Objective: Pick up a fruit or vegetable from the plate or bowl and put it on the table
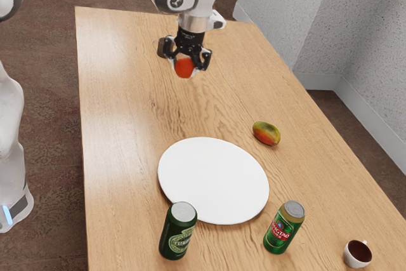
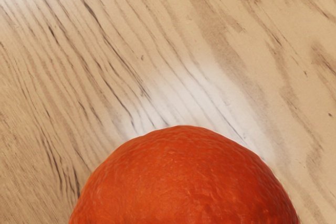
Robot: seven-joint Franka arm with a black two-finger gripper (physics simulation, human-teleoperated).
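The orange point(image 1: 184, 68) is being suspended over the table point(image 1: 120, 106), upper centre of the exterior frame, clasped on opposite sides by the gripper point(image 1: 186, 65), its fingers standing a fruit's width apart. Moderate weight and firm, slightly yielding rind are being assumed; light pressure across the widest girth is being advised. The plate point(image 1: 213, 179) is lying lower centre.

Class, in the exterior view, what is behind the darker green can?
Behind the darker green can, part of the white plate and wooden table show. The can's top hides some of the plate's rim; anything directly behind its body cannot be seen.
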